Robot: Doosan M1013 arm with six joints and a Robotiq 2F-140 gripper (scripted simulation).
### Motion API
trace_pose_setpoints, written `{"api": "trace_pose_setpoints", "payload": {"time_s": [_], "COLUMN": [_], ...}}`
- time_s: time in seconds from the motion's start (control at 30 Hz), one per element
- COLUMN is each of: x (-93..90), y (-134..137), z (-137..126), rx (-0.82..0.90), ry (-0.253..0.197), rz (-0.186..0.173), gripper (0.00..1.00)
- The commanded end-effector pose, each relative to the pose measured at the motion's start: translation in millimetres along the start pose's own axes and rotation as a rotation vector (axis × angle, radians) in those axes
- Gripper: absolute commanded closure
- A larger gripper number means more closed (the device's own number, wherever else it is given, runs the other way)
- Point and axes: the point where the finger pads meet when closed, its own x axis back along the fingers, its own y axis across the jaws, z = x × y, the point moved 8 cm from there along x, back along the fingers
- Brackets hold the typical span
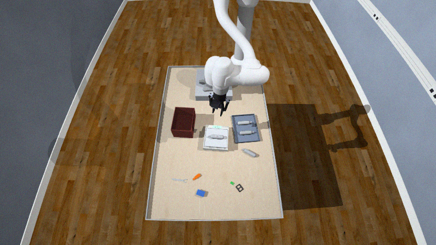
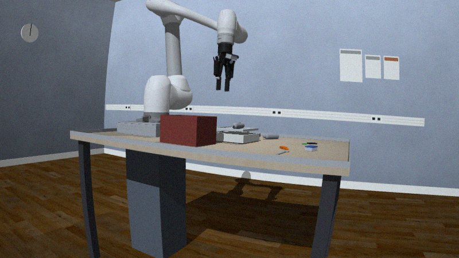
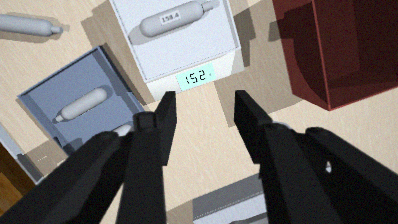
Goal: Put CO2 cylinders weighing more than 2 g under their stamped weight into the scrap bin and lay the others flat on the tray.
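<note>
A grey CO2 cylinder (image 1: pixel 217 136) (image 3: pixel 172 20) (image 2: pixel 238 125) stamped 158.4 lies on the white scale (image 1: pixel 210 143) (image 3: pixel 200 50). The scale's display (image 3: pixel 196 76) reads 152. Two cylinders (image 1: pixel 243 122) (image 1: pixel 246 133) lie flat in the blue-grey tray (image 1: pixel 236 138) (image 3: pixel 50 95); the wrist view shows one of them (image 3: pixel 82 104) clearly. Another cylinder (image 1: pixel 249 152) (image 3: pixel 27 25) (image 2: pixel 270 136) lies loose on the table in front of the tray. The dark red scrap bin (image 1: pixel 182 133) (image 2: pixel 187 129) (image 3: pixel 297 55) stands left of the scale. My gripper (image 1: pixel 219 111) (image 2: pixel 222 89) (image 3: pixel 205 106) hangs high above the table behind the scale, fingers apart with nothing between them.
The arm's grey base plate (image 1: pixel 201 91) sits at the back of the table. Near the front lie a wrench (image 1: pixel 179 180), an orange-handled tool (image 1: pixel 196 176), a blue block (image 1: pixel 200 193), a green piece (image 1: pixel 232 183) and a small black frame (image 1: pixel 239 188).
</note>
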Motion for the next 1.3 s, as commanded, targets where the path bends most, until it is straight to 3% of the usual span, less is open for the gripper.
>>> {"api": "trace_pose_setpoints", "payload": {"time_s": [0.0,1.27], "x": [5.2,5.2], "y": [5.2,5.6], "z": [-4.4,-4.1], "rx": [0.276,0.317], "ry": [-0.017,-0.02], "rz": [0.04,0.046], "gripper": [0.61,0.61]}}
